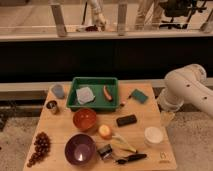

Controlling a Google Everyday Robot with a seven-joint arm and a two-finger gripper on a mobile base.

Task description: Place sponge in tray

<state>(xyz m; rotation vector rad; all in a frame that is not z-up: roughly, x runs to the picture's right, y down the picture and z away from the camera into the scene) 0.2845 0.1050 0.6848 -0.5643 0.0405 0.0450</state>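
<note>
The dark teal sponge [139,95] lies flat on the wooden table, just right of the green tray [73,98] and outside its rim. The tray sits at the back middle of the table and holds a pale grey square pad [85,95] and a reddish sausage [107,92]. My white arm [187,89] comes in from the right. My gripper [167,116] hangs below it at the table's right edge, to the right of the sponge and a little nearer the front, apart from it.
A black block [126,120], orange bowl [85,119], purple bowl [80,148], white cup [153,135], orange fruit [105,131], banana [123,144], black tool [131,158], grapes [40,146], metal cup [52,106] and grey-blue lump [58,90] crowd the table. A dark wall stands behind.
</note>
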